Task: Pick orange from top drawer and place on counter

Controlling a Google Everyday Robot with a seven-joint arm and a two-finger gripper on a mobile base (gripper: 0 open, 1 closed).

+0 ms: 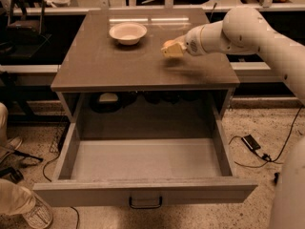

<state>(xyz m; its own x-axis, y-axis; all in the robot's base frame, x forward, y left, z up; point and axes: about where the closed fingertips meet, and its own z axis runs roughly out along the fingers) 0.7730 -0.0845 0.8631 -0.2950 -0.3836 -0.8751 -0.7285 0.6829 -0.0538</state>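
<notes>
- The gripper (pixel 170 49) hovers above the counter (pixel 119 66), right of its middle.
- A white bowl (pixel 127 32) sits on the counter's far half, left of its middle.
- The top drawer (pixel 143 161) stands pulled open below the counter's front edge.

Gripper (pixel 168 49) above counter (pixel 114 66), arm outstretched

Arm (pixel 257 30): smooth, glossy white shells over thick, rounded tubular segments, swelling to a bulbous joint. The wrist section (pixel 202 38) is ringed by a thin dark seam and has a small dark round mark near its end. A further white rounded casing (pixel 290 190) shows at the lower right edge. Gripper (pixel 167 48): blocky, pale tan-yellow, narrower than the wrist, above the right half of the worktop (pixel 105 66).
</notes>
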